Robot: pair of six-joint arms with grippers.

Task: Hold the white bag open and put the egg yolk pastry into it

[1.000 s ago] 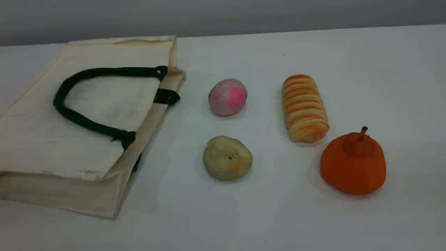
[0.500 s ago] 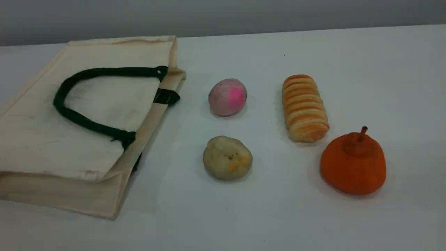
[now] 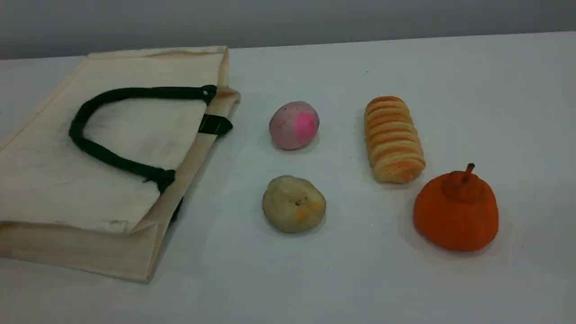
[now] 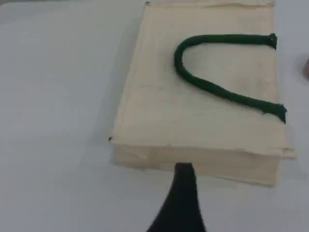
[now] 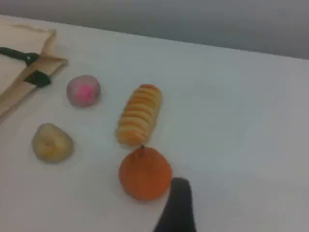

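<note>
Bare table (image 3: 225,211) separates white bag (image 3: 54,180) from egg yolk pastry (image 3: 294,204); left gripper (image 4: 184,175), right gripper (image 5: 180,187) shut and empty.

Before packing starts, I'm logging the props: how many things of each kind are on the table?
White bag: 1
Round pastries: 2, the egg yolk pastry and the pink-spotted ball
Striped long roll: 1
Orange stemmed fruit: 1
Total: 5
</note>
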